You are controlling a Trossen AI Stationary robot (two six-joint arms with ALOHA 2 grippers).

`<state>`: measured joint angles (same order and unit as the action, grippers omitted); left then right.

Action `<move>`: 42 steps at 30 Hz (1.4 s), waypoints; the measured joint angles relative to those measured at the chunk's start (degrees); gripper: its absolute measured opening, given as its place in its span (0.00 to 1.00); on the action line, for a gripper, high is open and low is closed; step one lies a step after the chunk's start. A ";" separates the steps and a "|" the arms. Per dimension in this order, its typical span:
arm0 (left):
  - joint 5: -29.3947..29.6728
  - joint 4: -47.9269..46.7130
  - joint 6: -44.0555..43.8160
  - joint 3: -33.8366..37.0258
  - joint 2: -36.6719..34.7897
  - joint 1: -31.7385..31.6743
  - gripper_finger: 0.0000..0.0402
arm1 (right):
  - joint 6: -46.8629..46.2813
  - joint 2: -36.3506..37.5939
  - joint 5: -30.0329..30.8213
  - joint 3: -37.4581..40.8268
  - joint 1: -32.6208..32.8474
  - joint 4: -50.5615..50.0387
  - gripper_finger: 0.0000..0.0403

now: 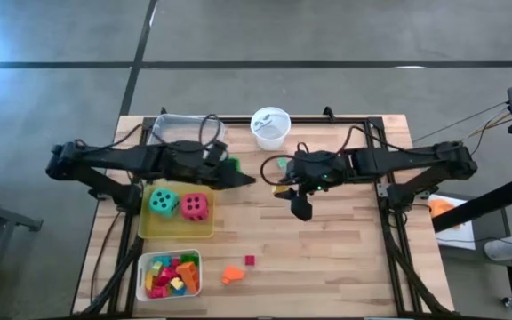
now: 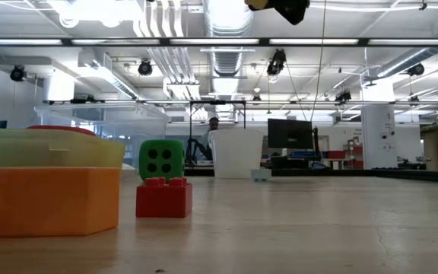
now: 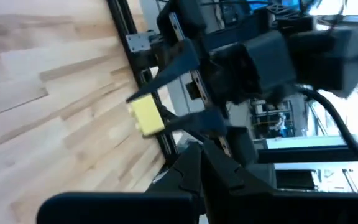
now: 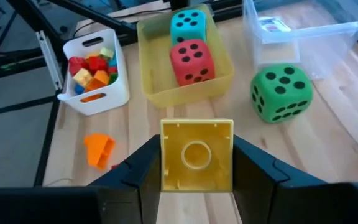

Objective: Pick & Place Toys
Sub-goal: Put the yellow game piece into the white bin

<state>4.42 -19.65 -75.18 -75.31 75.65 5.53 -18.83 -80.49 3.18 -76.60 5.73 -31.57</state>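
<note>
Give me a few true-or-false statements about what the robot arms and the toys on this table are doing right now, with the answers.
1. The right gripper holds a yellow block between its fingers. True.
2. The green die sits inside the yellow tray. False: it stands on the table beside the tray; only the teal die and the red die are in it.
3. The white bin holds a heap of small coloured blocks. True.
4. The left gripper is carrying a red block. False: it is shut and holds nothing.
5. An orange block lies loose on the table. True.
</note>
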 joint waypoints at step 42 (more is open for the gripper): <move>-3.63 -4.24 -5.98 0.74 5.49 -2.96 0.43 | 0.03 -2.61 2.86 -4.63 1.54 0.41 0.37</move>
<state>0.79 -23.89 -81.16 -74.56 81.14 2.57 -18.79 -83.09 6.04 -81.23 7.27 -31.16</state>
